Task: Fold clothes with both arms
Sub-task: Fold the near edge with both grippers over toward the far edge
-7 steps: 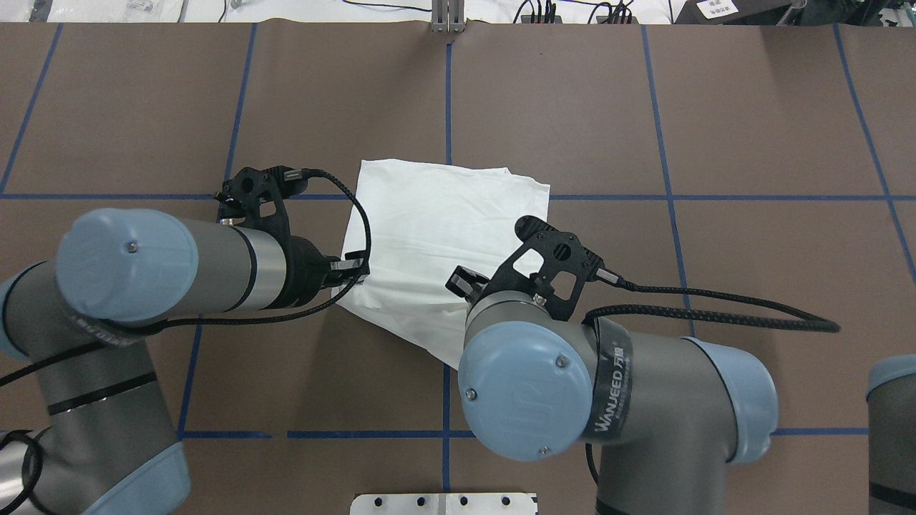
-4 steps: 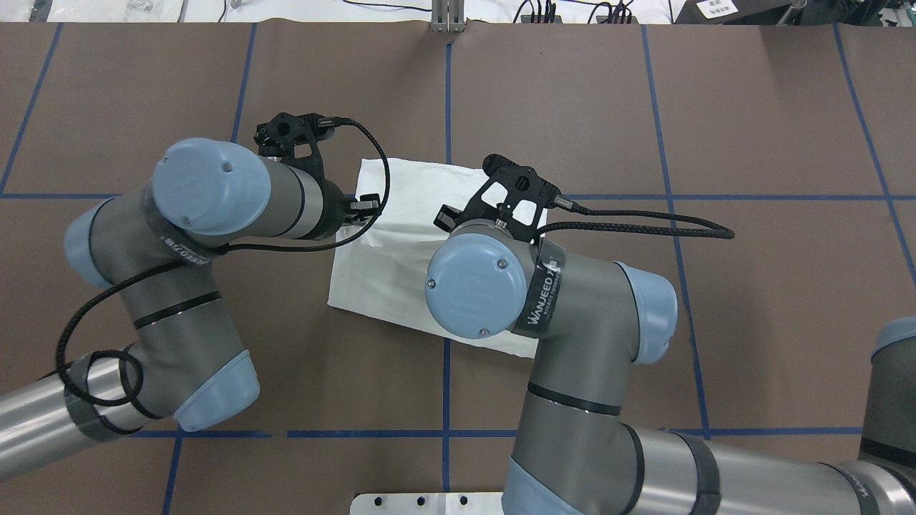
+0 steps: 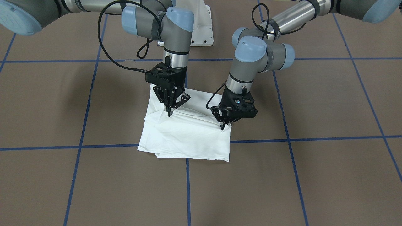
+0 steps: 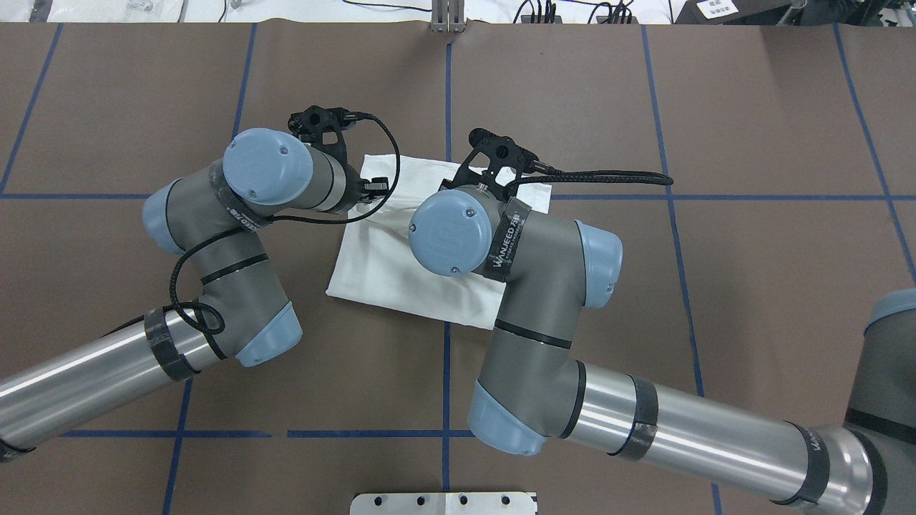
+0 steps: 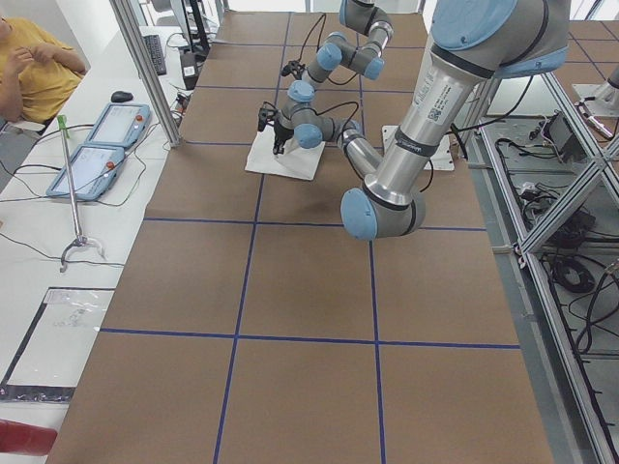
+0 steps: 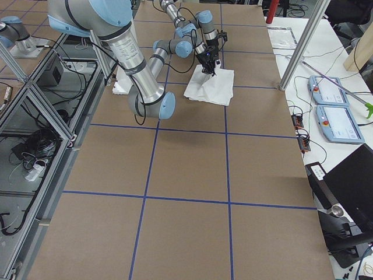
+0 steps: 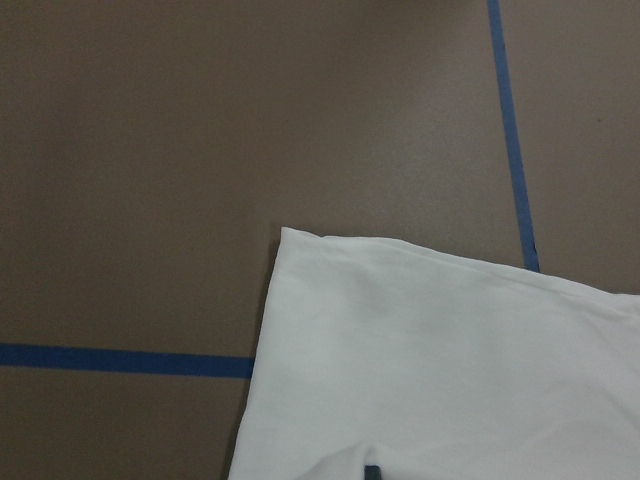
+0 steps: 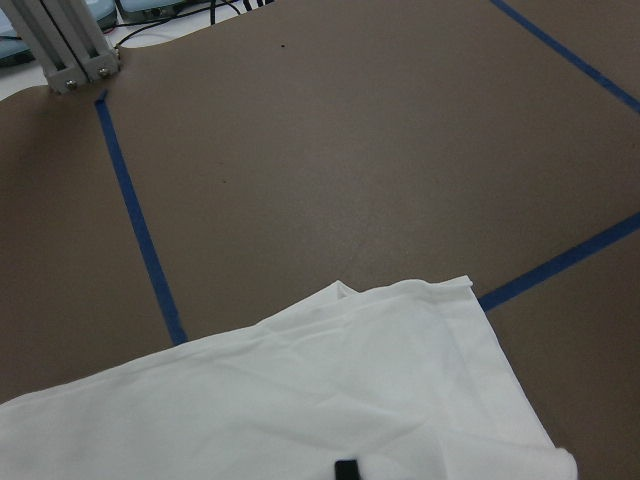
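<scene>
Obs.: white fabric T-shirt [image 3: 188, 139], folded to a rough rectangle, lies near the middle of the brown paper-covered table [image 3: 314, 100], across a crossing of the blue tape grid lines [image 3: 94, 146]. The silver-grey tubular left arm [image 3: 263, 53] and its twin, the right arm [image 3: 176, 31], both with light blue joint caps, reach out from the robot's side and point their wrists steeply down over the cloth. Black two-finger left gripper [image 3: 223, 125]: fingers clenched together on the T-shirt at its edge on the robot's left, tip down at cloth level. Black two-finger right gripper [image 3: 169, 112]: likewise pinched tight on the T-shirt, set somewhat in from the opposite edge. A raised crease runs across the cloth between the two tips; the half beyond them, away from the robot, lies flat. Each wrist camera shows one far corner of the cloth resting on the brown surface. White metal pedestal plate [image 3: 201, 28] sits behind the arms. Person in a yellow top [image 5: 34, 63] at the side bench.
</scene>
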You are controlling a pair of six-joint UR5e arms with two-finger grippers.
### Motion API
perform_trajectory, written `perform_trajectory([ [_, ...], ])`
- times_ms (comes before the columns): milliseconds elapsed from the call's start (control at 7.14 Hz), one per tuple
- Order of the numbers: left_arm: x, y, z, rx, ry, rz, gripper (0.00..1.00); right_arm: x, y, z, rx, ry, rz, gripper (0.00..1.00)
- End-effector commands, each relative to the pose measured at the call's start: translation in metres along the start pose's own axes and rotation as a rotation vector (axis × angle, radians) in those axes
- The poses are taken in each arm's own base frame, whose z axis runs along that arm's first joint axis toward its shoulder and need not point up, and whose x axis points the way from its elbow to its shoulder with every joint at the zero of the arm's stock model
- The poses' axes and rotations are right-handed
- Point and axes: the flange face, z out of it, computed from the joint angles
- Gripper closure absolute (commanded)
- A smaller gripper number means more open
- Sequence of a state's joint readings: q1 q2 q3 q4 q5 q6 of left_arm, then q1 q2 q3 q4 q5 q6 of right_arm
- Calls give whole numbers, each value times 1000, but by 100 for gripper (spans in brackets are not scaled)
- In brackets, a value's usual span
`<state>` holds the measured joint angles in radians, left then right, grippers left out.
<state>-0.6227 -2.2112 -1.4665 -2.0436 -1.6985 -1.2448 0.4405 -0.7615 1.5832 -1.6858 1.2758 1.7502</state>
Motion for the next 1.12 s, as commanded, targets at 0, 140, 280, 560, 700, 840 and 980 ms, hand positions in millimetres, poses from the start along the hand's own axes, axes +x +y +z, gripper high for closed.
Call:
perform_trajectory([
  [0,-8,-11,7,11,-9,25,24,-2,0,29,8,-8,2,58],
  [140,-5,-12,2,11,1,28,0,-12,0,32,7,-28,-61,1],
  [280,-5,-28,-15,32,18,87,0,-15,-5,29,8,-32,-61,0],
  [560,-33,-41,-30,-3,31,188,0,-18,-7,27,-7,-37,-59,0],
  [700,-41,-37,-27,-7,26,194,0,-18,-7,26,-13,-39,-63,0],
  [840,-39,-36,-37,-1,42,231,0,-20,-5,24,-16,-42,-62,0],
  [980,-53,-30,-38,-2,33,300,0,-19,-3,24,-21,-39,-68,0],
])
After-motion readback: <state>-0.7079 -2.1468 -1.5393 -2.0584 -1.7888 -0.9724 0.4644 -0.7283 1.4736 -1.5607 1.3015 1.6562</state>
